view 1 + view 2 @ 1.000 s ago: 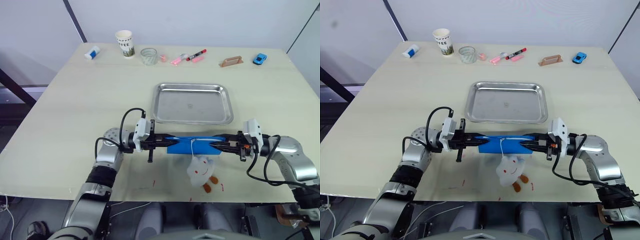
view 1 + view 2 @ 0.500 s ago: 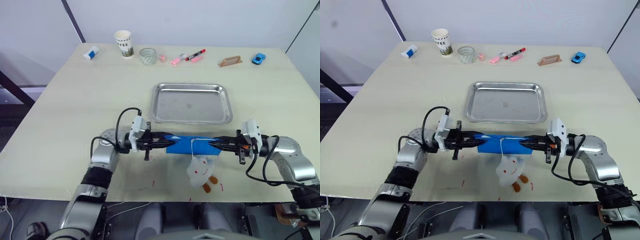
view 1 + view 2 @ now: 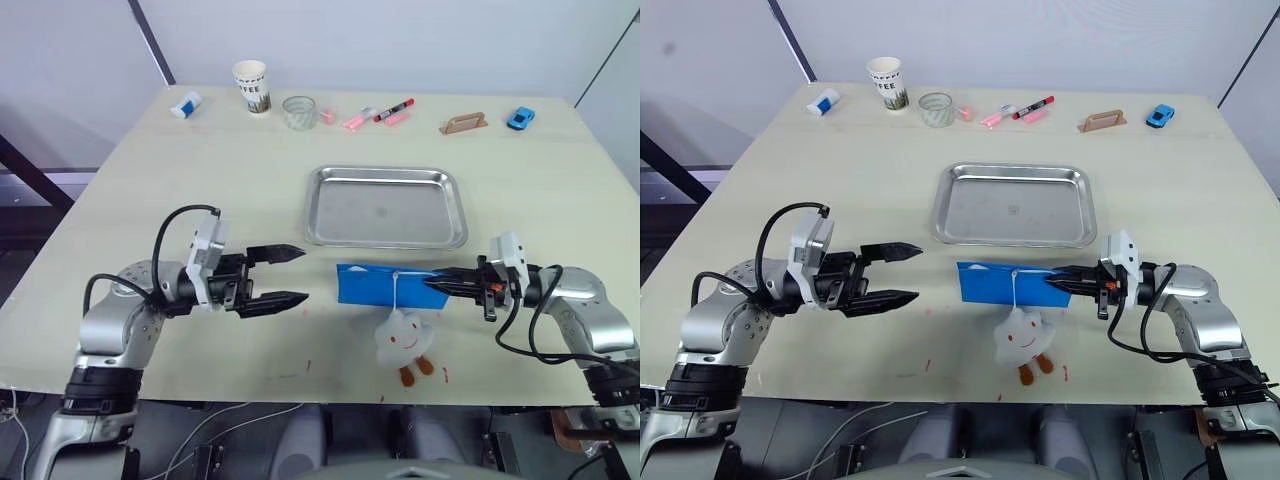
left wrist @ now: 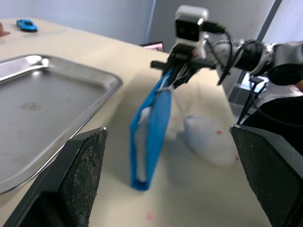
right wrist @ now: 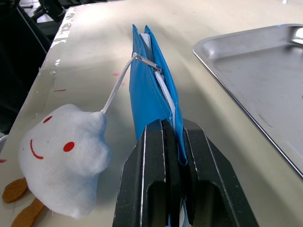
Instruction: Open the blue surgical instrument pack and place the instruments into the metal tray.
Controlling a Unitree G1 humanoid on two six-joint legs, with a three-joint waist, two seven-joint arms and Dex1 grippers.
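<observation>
Released, left pincer (image 3: 292,273) gapes wide; right pincer (image 3: 432,284) pinches blue pack (image 3: 385,284).

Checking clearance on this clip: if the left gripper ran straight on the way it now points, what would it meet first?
Most likely the free end of the blue surgical instrument pack, which the right gripper holds. The left gripper is open, aimed across bare table at it; height match is uncertain.

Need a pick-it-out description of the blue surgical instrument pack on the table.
Start at the metal tray mid-table. Just in front of its near rim, the blue surgical instrument pack stands on edge, pinched at one end by the right tool. Unlike the far-off blue toy car, it has a white smiley plush charm on a cord.
</observation>
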